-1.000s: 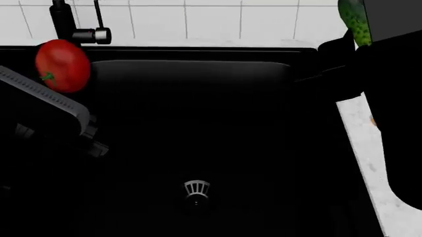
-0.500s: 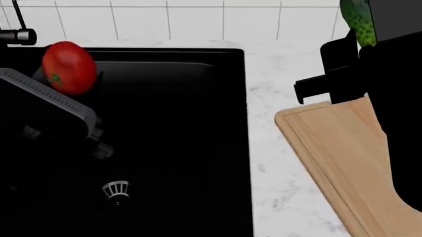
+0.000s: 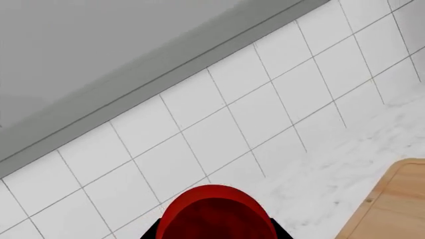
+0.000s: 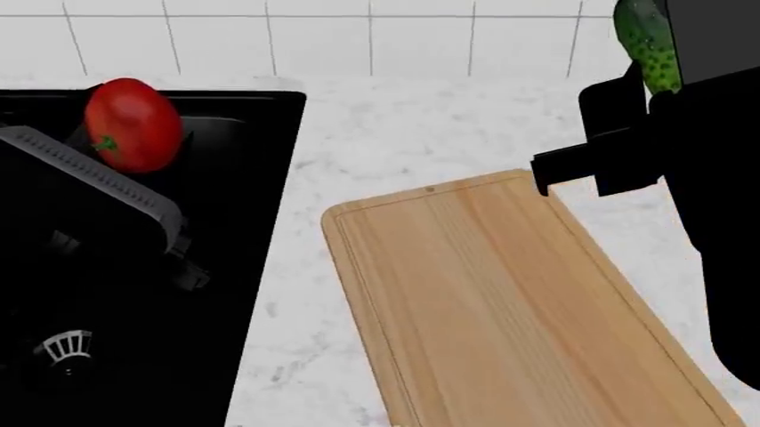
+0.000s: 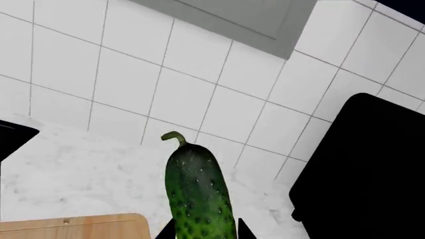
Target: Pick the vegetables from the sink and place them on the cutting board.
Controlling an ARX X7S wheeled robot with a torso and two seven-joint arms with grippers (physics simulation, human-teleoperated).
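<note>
Both veggies up in the air
We've got the left gripper point(image 4: 113, 156) clamped on the tomato point(image 4: 132, 124) over the sink point(image 4: 255, 267), and the right gripper point(image 4: 635, 98) pinching the cucumber point(image 4: 647, 40) above the cutting board's point(image 4: 499, 294) far corner.

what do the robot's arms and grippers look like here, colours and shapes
In the head view, the left arm is black with a flat grey ribbed panel along its top. The right arm is a bulky matte black shell, with angular black blocks at the right gripper. No cables or markings are visible.
</note>
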